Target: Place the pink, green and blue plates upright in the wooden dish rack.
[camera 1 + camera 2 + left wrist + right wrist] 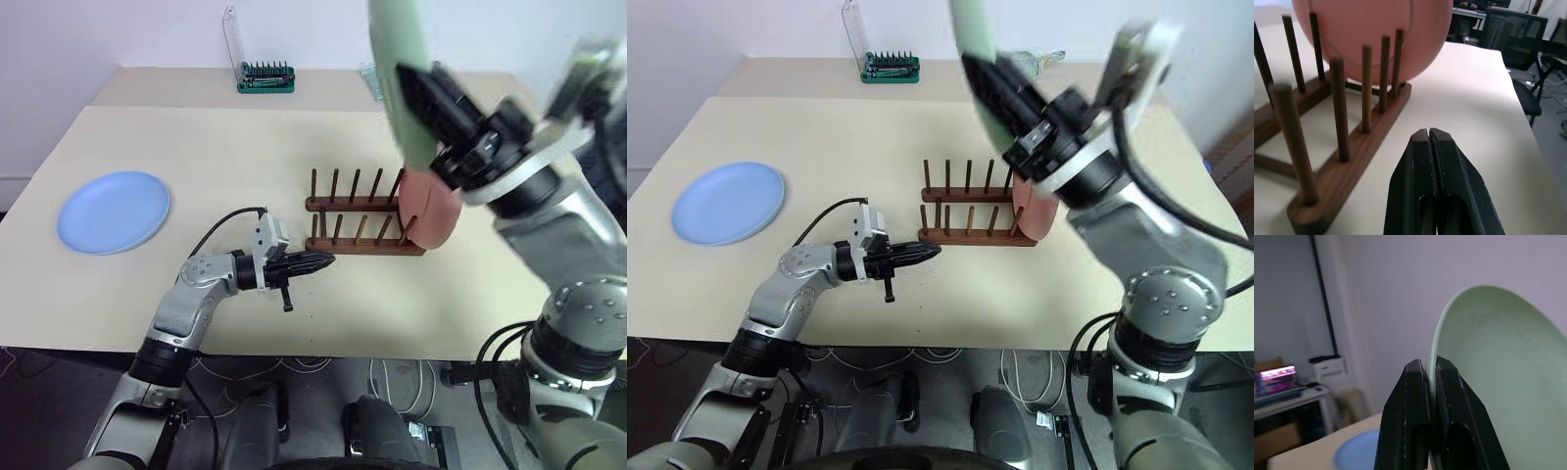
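The pink plate (431,211) stands upright in the right end of the wooden dish rack (358,220), mid-table. High above the rack, my right gripper (405,74) is shut on the rim of the green plate (397,59), held on edge; the right wrist view shows its fingers (1405,396) clamping that rim. The blue plate (113,211) lies flat on the table's left side. My left gripper (323,260) is shut and empty, pointing at the rack's near left end, close to it without touching; its tips (1428,133) show in the left wrist view beside the rack's rail (1347,166).
A green bit holder with a raised clear lid (265,77) sits at the back of the beige table (245,147). A small clear object (370,76) lies at the back right. The table's front edge runs just behind my left arm.
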